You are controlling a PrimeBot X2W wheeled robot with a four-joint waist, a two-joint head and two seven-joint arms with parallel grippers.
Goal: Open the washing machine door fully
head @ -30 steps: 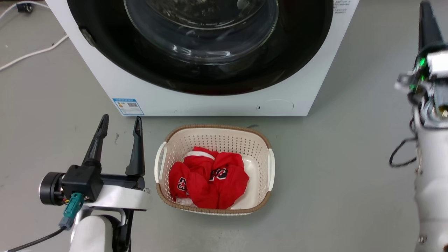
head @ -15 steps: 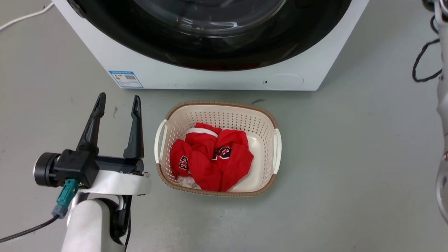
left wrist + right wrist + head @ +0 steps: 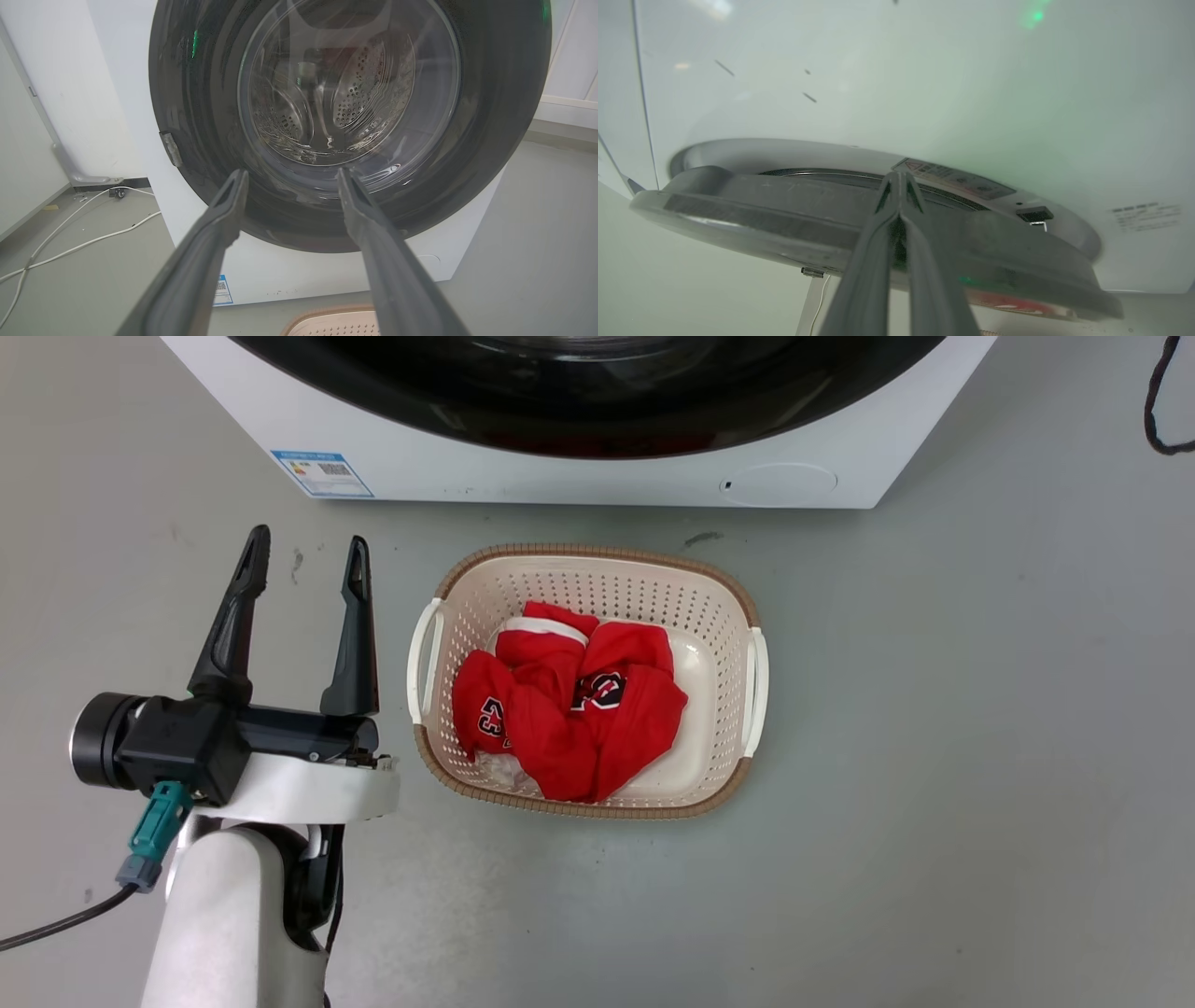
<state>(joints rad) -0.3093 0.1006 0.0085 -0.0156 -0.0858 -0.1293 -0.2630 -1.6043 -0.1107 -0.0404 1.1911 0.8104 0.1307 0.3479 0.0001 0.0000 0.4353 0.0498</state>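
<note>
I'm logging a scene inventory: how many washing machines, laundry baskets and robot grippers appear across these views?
washing machine: 1
laundry basket: 1
grippers: 2 (left gripper, right gripper)
Total: 4

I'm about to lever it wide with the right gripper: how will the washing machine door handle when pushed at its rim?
The washing machine door looks thick-rimmed with a bulging glass window, so probably stiff and heavyish, swinging as one piece. Its glossy black face seems slippery; the shut right gripper could slide along the edge.
</note>
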